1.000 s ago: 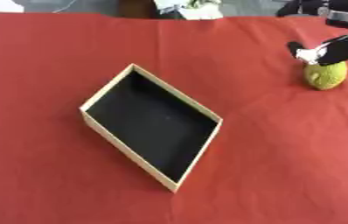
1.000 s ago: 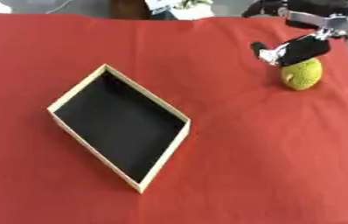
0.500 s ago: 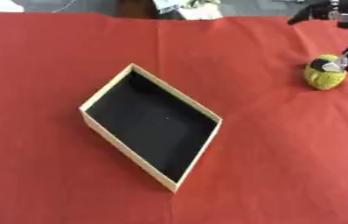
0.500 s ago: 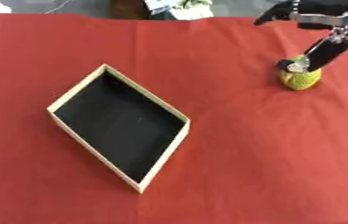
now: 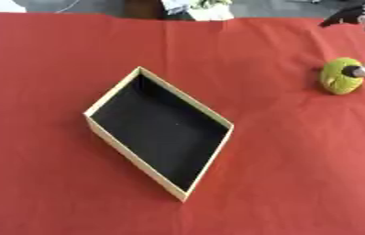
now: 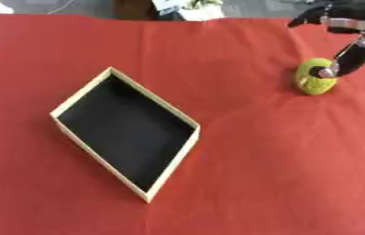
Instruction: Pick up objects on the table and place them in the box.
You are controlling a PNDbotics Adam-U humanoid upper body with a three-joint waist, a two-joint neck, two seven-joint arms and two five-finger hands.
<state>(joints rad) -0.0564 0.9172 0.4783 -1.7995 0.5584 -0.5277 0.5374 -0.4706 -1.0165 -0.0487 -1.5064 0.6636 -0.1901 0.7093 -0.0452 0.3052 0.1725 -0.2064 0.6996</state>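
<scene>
A yellow-green ball (image 6: 312, 81) lies on the red cloth at the right, well apart from the box. The shallow box (image 6: 153, 97) with a pale rim and black inside sits left of centre, turned like a diamond, with nothing in it. My right hand (image 6: 352, 19) comes in from the upper right corner, above and behind the ball. It is open, and one finger (image 6: 351, 54) stretches down with its tip against the ball's side. The left hand shows in neither view.
The red-covered table (image 5: 282, 174) fills both views. Its far edge runs along the top, with a white and green clutter (image 5: 198, 4) just beyond it. Bare cloth lies between the ball and the box.
My right hand has moved down and across off the top of the ball, leaving one fingertip at its side. The ball and box have stayed in place.
</scene>
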